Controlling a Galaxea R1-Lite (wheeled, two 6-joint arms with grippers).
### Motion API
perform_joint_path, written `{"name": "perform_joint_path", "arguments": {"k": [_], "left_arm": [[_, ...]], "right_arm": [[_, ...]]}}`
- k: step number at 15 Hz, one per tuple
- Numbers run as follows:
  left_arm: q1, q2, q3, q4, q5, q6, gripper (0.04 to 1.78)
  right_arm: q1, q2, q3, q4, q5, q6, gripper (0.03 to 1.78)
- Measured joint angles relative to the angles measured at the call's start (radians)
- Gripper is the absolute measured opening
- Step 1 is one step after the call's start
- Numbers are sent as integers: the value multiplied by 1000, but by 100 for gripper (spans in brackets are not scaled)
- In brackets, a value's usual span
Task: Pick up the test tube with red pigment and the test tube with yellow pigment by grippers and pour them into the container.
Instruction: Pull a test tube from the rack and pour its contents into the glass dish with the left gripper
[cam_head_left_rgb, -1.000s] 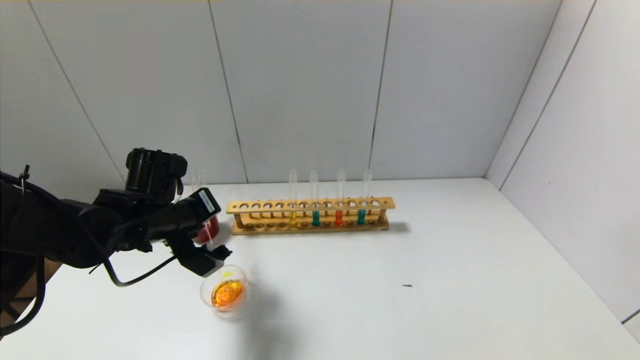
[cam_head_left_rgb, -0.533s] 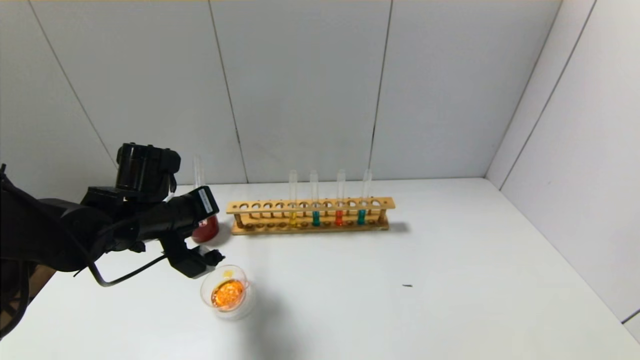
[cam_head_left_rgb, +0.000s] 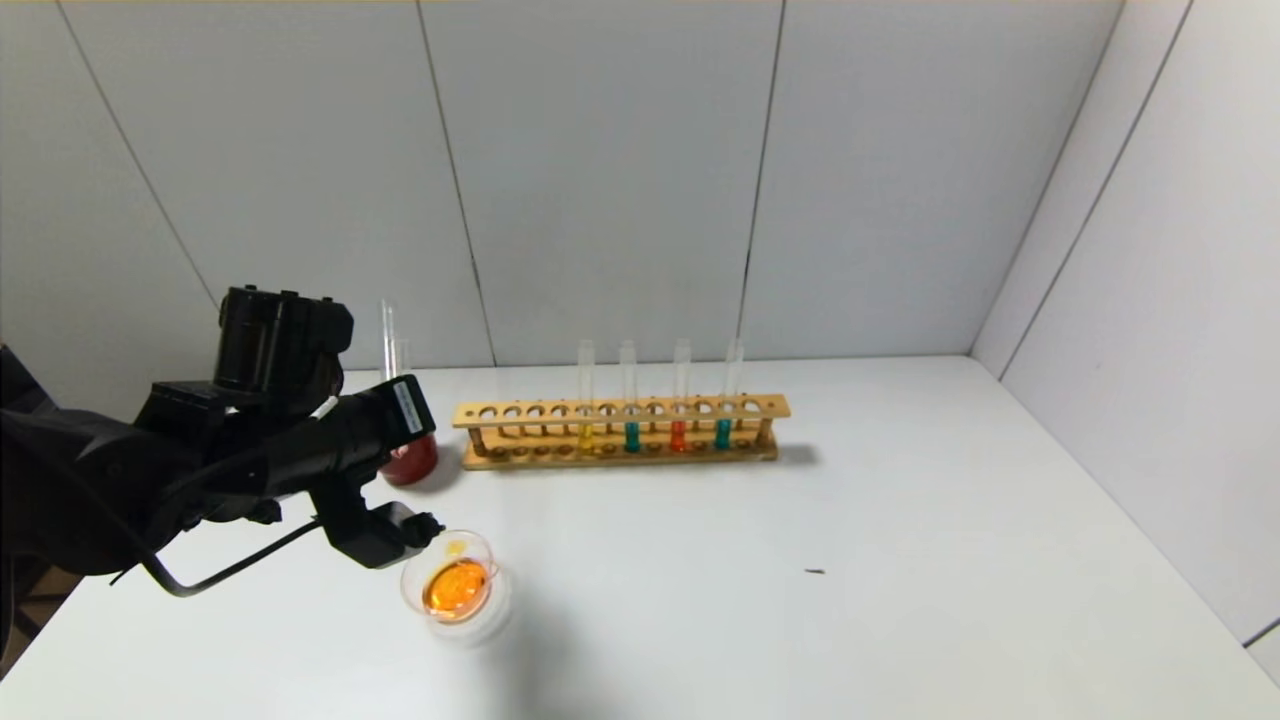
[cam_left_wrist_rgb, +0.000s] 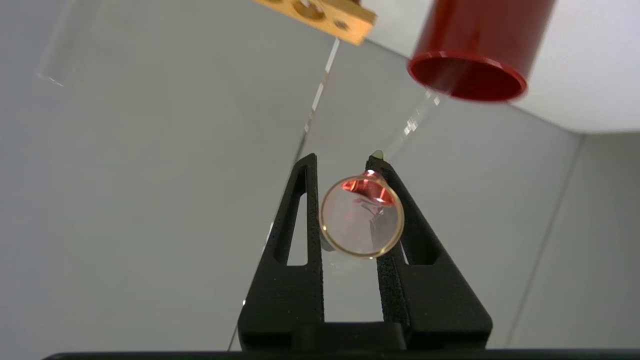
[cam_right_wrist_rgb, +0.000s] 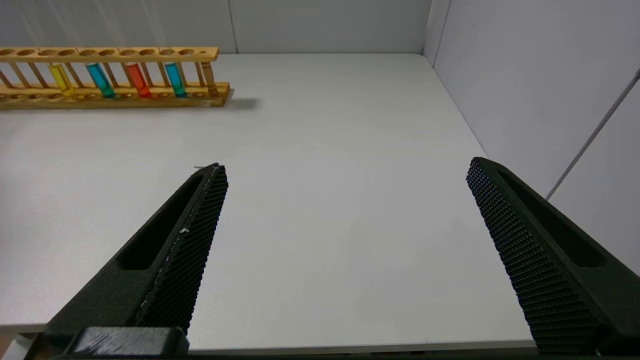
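My left gripper (cam_head_left_rgb: 425, 525) sits just left of the container (cam_head_left_rgb: 408, 590), a small clear dish holding orange liquid with a yellow smear on its far wall. In the left wrist view the left gripper (cam_left_wrist_rgb: 342, 160) is shut on the test tube with red pigment (cam_left_wrist_rgb: 361, 215). I see that tube end-on, its mouth toward the camera, with only a little red left inside. A second red tube (cam_head_left_rgb: 677, 435) and a yellow tube (cam_head_left_rgb: 585, 437) stand in the wooden rack (cam_head_left_rgb: 620, 410). My right gripper (cam_right_wrist_rgb: 345, 167) is open and empty above the table's front right.
Two teal tubes (cam_head_left_rgb: 631, 436) (cam_head_left_rgb: 722, 434) also stand in the rack. A dark red cup (cam_head_left_rgb: 412, 460) with empty glass tubes in it stands left of the rack, behind my left arm; it also shows in the left wrist view (cam_left_wrist_rgb: 470, 55). Grey walls close the back and right.
My left arm has risen a little with the tube, staying close to the container. The liquid in the container has settled. The right arm has not moved.
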Motion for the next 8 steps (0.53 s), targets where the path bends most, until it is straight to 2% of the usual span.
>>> {"name": "perform_joint_path", "arguments": {"k": [2,5,8], "left_arm": [[-29,-24,31,-50,77,5,35],[-42,-42,64,-145,87,70,35],[-45,-53,80,-155,84,77,35]], "right_arm": [[0,0,0,0,0,0,175],[0,0,0,0,0,0,175],[0,0,0,0,0,0,175]]}}
